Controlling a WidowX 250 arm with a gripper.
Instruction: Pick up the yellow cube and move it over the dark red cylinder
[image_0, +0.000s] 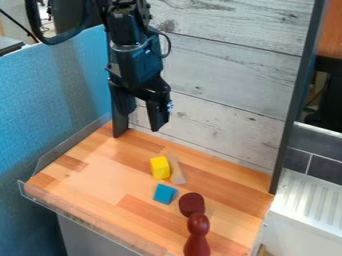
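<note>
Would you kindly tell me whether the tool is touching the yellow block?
Apart; the camera view shows wooden surface between the tool and the yellow block.

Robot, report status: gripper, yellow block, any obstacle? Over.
Gripper open, empty. Yellow block on tabletop. Pale piece close beside it, possibly in the way.

The black arm (127, 25) comes in from the top edge, upper left, its wrist section pointing down. Its gripper (138, 133) hangs nearly upright by the far left corner of the desk (90, 172), fingers parted with a wide gap, tips pointing downward, holding nothing.
</note>
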